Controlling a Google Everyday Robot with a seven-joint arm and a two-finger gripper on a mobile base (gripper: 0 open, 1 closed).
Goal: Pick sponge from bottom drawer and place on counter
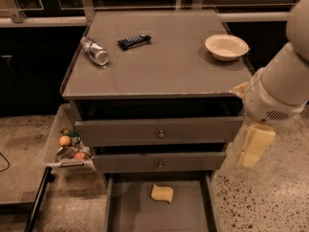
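The pale yellow sponge (161, 193) lies on the bare floor of the open bottom drawer (130, 211), near its back middle. The grey counter (159, 62) is above it. My gripper (254, 146) hangs from the white arm at the right, beside the counter's front right corner and a little above the height of its top. It is above and well to the right of the sponge and holds nothing.
On the counter lie a plastic bottle (95, 50), a dark snack bar (133, 41) and a white bowl (226, 46). Two knobbed drawers (159, 132) stand slightly open. A clear bin (65, 144) with fruit hangs at the cabinet's left. Speckled floor lies at the right.
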